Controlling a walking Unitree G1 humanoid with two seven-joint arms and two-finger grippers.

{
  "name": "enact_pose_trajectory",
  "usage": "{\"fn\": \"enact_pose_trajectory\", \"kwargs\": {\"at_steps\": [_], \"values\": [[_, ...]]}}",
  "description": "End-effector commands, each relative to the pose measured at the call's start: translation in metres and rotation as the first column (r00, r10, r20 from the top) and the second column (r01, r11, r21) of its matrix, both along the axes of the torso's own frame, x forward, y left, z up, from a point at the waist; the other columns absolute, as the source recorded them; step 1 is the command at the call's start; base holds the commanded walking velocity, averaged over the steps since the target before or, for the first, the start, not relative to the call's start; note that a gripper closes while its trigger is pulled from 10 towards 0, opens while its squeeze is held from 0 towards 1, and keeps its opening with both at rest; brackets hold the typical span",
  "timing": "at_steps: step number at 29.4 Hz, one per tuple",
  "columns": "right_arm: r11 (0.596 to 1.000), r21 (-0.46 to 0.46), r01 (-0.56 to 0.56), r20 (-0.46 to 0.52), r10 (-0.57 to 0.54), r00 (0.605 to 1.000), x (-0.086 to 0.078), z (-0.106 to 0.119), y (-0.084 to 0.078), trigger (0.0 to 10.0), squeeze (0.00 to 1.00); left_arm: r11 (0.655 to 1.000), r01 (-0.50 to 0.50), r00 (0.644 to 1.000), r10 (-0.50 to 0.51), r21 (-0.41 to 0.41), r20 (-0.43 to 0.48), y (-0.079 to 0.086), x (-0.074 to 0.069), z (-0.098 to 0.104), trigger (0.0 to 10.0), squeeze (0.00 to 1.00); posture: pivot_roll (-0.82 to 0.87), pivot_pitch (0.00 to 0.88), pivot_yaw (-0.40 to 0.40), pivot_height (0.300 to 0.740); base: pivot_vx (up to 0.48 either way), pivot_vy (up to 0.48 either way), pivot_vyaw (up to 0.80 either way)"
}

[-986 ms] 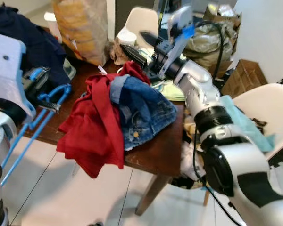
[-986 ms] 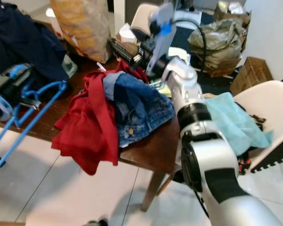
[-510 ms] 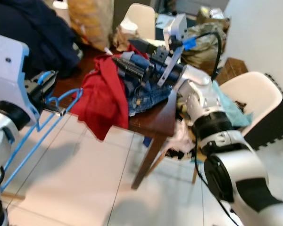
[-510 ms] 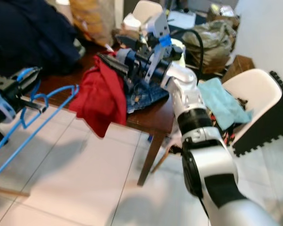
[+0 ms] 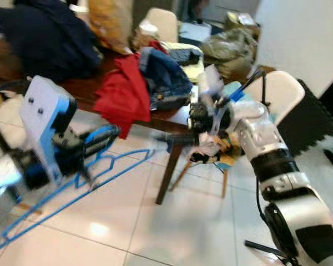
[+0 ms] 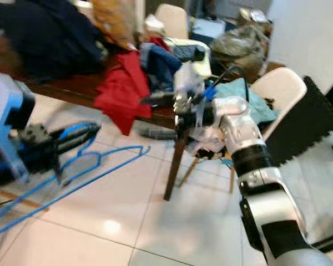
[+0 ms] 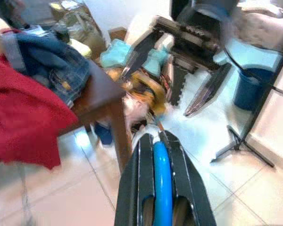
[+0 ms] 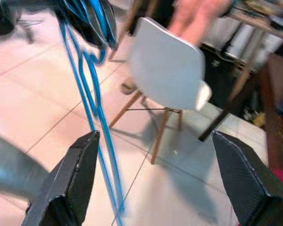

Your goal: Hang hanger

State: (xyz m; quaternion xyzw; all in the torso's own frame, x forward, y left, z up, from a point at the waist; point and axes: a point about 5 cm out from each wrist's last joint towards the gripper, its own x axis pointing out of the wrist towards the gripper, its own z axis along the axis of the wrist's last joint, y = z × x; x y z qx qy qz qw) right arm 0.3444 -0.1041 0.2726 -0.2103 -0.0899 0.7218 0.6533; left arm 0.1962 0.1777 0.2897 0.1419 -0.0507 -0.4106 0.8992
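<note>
A blue wire hanger (image 6: 97, 162) hangs low over the tiled floor, slanting down to my left. My left gripper (image 6: 77, 137) is shut on its upper part; in the left wrist view the blue wire (image 7: 162, 181) runs between the two black fingers. My right gripper (image 6: 156, 116) is open in front of the table corner, pointing towards the hanger. In the right wrist view its fingers (image 8: 66, 186) stand wide apart with nothing between them, and the hanger (image 8: 92, 108) lies ahead of them. The pictures are blurred.
A dark wooden table (image 5: 177, 117) behind carries a red garment (image 5: 122, 91), a denim jacket (image 5: 164, 75) and a dark coat (image 5: 44, 36). A white chair (image 5: 280, 91) with a teal cloth stands to the right. Tiled floor (image 5: 172, 227) lies in front.
The whole view has swung away from the table, which is now farther off. The left gripper with the hanger has sunk lower. The right gripper has left the tabletop for the table corner.
</note>
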Motion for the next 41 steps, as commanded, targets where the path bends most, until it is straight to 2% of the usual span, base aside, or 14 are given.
{"fn": "enact_pose_trajectory", "kwargs": {"at_steps": [1, 2, 4, 5, 6, 14, 19, 22, 24, 26, 28, 35, 41], "values": [[0.994, -0.094, -0.048, -0.008, 0.047, 0.999, -0.007, -0.01, 0.0, 10.0, 0.0, 0.992, 0.122, 0.992, -0.122, 0.035, -0.007, -0.006, -0.008, 0.0, 10.0, 0.0, 0.12, 0.096, -0.122, 0.74, 0.0, 0.0, 0.0], [0.994, -0.094, -0.048, -0.008, 0.047, 0.999, -0.007, -0.01, 0.0, 10.0, 0.0, 0.992, 0.122, 0.992, -0.122, 0.035, -0.007, -0.006, -0.008, 0.0, 10.0, 0.0, 0.12, 0.096, -0.122, 0.74, 0.0, 0.0, 0.0], [0.974, -0.197, -0.115, -0.02, 0.114, 0.993, -0.016, -0.024, 0.002, 10.0, 0.0, 0.97, 0.237, 0.971, -0.235, 0.05, -0.037, -0.007, -0.015, -0.001, 10.0, 0.0, 0.11, 0.095, -0.121, 0.74, 0.0, 0.0, 0.0], [0.974, -0.197, -0.115, -0.02, 0.114, 0.993, -0.016, -0.024, 0.002, 10.0, 0.0, 0.97, 0.237, 0.971, -0.235, 0.05, -0.037, -0.007, -0.015, -0.001, 10.0, 0.0, 0.11, 0.095, -0.121, 0.74, 0.0, 0.0, 0.0], [0.961, -0.238, -0.14, -0.023, 0.138, 0.99, -0.021, -0.03, 0.004, 10.0, 0.0, 0.961, 0.274, 0.961, -0.272, 0.045, -0.042, -0.006, -0.017, 0.001, 10.0, 0.0, 0.11, 0.095, -0.121, 0.74, 0.0, 0.0, 0.0], [0.952, -0.262, -0.155, -0.022, 0.155, 0.988, -0.026, -0.04, 0.01, 10.0, 0.0, 0.945, 0.325, 0.945, -0.324, 0.042, -0.041, -0.006, -0.017, -0.001, 10.0, 0.0, 0.1, 0.093, -0.117, 0.74, 0.0, 0.0, 0.0], [0.959, -0.248, -0.141, -0.025, 0.139, 0.99, -0.028, -0.041, 0.014, 10.0, 0.0, 0.975, 0.211, 0.977, -0.21, 0.066, -0.016, -0.004, 0.0, -0.008, 10.0, 0.0, 0.11, 0.094, -0.119, 0.74, 0.0, 0.0, 0.0], [0.958, -0.251, -0.141, -0.023, 0.14, 0.99, -0.029, -0.042, 0.015, 10.0, 0.0, 0.98, 0.188, 0.982, -0.187, 0.067, -0.011, -0.003, 0.003, -0.009, 10.0, 0.0, 0.11, 0.094, -0.119, 0.74, 0.0, 0.0, 0.0], [0.958, -0.261, -0.115, -0.006, 0.117, 0.993, -0.027, -0.044, 0.018, 10.0, 0.0, 0.988, 0.149, 0.989, -0.149, 0.045, 0.004, -0.002, 0.009, -0.008, 10.0, 0.0, 0.1, 0.093, -0.121, 0.74, 0.0, 0.0, 0.0], [0.96, -0.274, -0.061, 0.028, 0.071, 0.997, -0.022, -0.048, 0.024, 10.0, 0.0, 0.997, 0.072, 0.997, -0.071, -0.016, 0.026, -0.003, 0.02, -0.008, 10.0, 0.0, 0.1, 0.092, -0.121, 0.74, 0.0, 0.0, 0.0], [0.961, -0.274, -0.043, 0.04, 0.056, 0.998, -0.021, -0.049, 0.027, 10.0, 0.0, 0.998, 0.046, 0.999, -0.045, -0.035, 0.029, -0.005, 0.024, -0.008, 10.0, 0.0, 0.1, 0.092, -0.122, 0.74, 0.0, 0.0, 0.0], [0.968, -0.249, -0.007, 0.058, 0.022, 0.998, -0.019, -0.048, 0.032, 10.0, 0.0, 0.999, 0.008, 0.999, -0.007, -0.053, 0.031, -0.008, 0.031, -0.014, 10.0, 0.0, 0.1, 0.093, -0.122, 0.74, 0.0, 0.0, 0.0], [0.966, -0.251, 0.056, 0.099, -0.032, 0.995, -0.015, -0.049, 0.037, 10.0, 0.0, 0.992, -0.01, 0.999, 0.016, -0.127, 0.045, -0.014, 0.034, -0.011, 10.0, 0.0, 0.1, 0.094, -0.122, 0.74, 0.0, 0.0, 0.0]]}}
